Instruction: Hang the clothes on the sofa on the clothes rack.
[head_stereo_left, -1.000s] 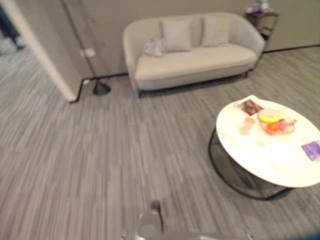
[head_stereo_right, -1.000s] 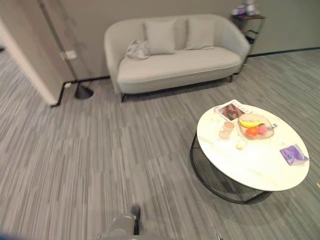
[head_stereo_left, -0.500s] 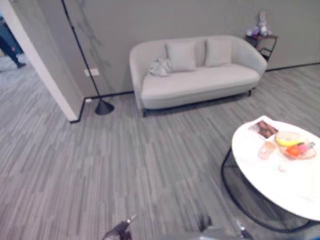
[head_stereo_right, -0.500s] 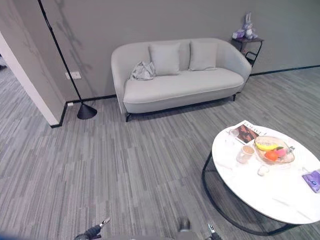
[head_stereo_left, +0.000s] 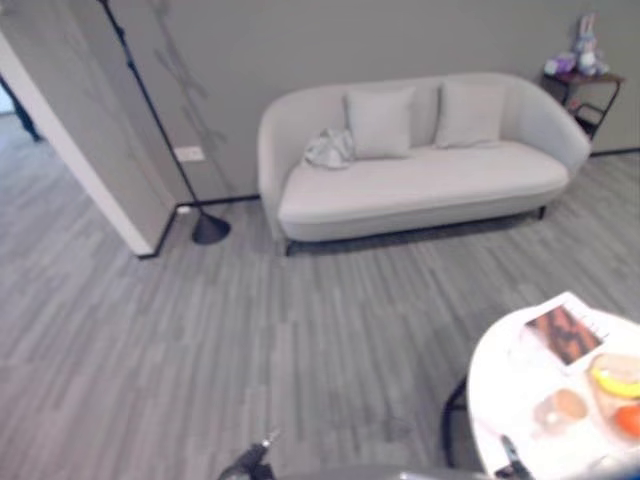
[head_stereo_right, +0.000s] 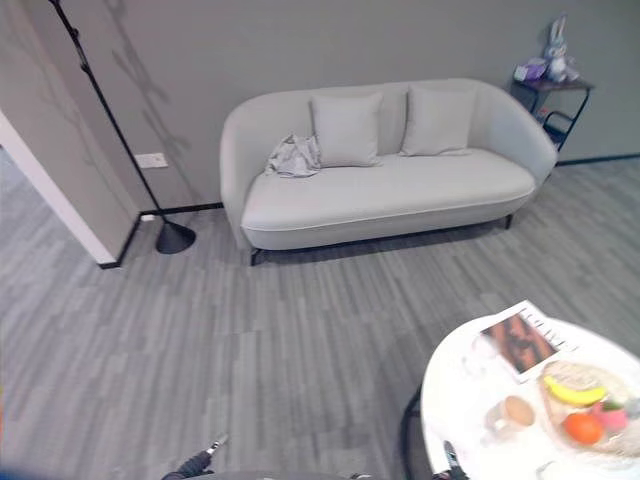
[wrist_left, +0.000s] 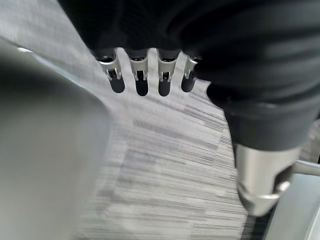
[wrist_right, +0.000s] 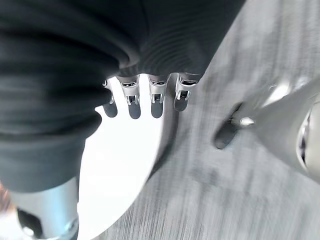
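The view had shifted over the last second, so the sofa now sat squarely ahead and the round white table had slid to the lower right; that was the robot driving forward, not the furniture moving. The crumpled pale garment lay on the seat at the sofa's left end, against the backrest beside a cushion, well apart from the robot. The left hand hung over bare floor with fingers straight, spread and holding nothing; the right hand was likewise relaxed and empty, above the table's edge. The robot seemed to be lining up its approach, with nothing grasped yet
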